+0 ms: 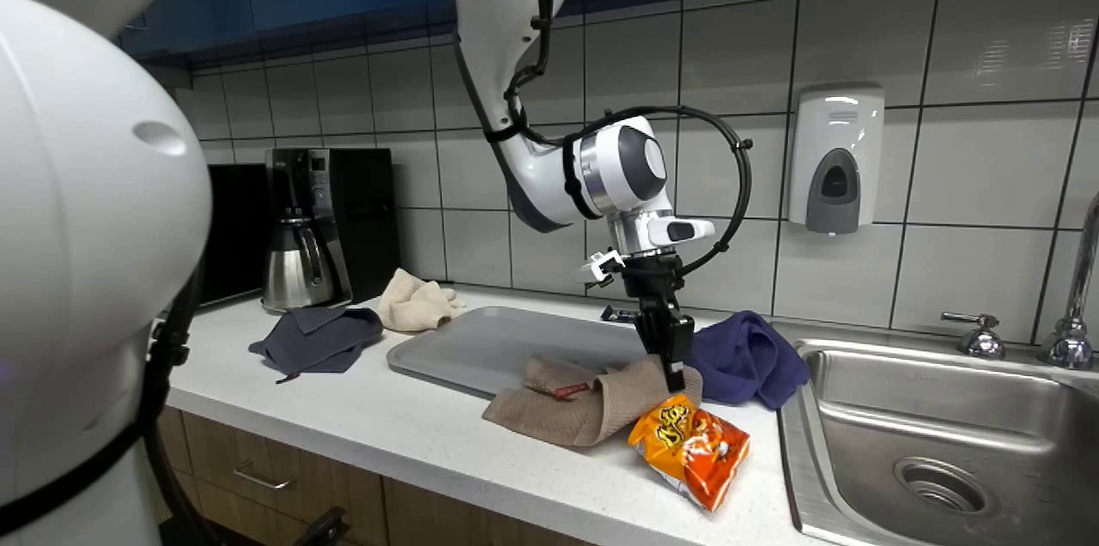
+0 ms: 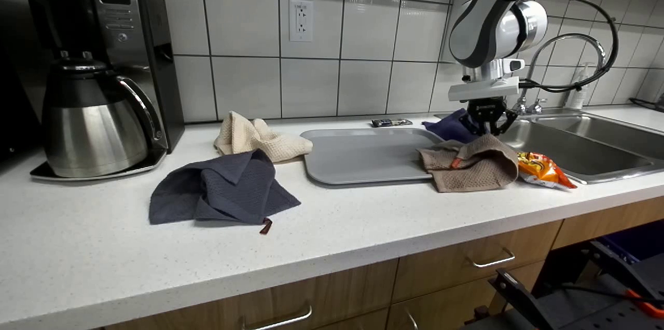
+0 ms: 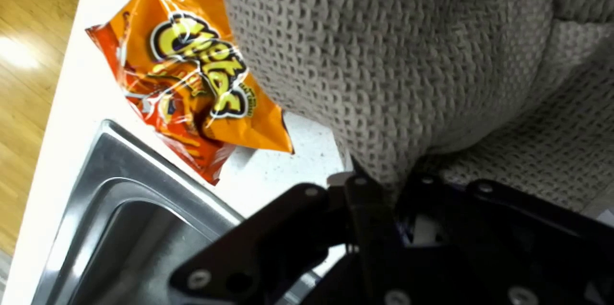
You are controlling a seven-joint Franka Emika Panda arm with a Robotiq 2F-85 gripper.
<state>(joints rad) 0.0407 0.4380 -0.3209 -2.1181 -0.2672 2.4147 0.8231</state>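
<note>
End effector (image 3: 389, 189) clamped on raised fold of brown waffle-weave cloth (image 2: 480, 175), presumably because standing fabric offers purchase; cloth lies near front edge of white speckled counter (image 2: 342, 226), partly over grey rectangular tray (image 2: 363, 156), beside shiny orange foil snack bag (image 1: 691, 447)

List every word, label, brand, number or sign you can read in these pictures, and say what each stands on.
"Mr. Coffee": on the coffee maker, upper front.
"Cheetos": on the orange bag, letters partly creased.
Too small or blurred to read: fine print on the orange bag, markings on the gripper, by the coffee maker's buttons, on the small dark packet, and at the top of the wall outlet.
</note>
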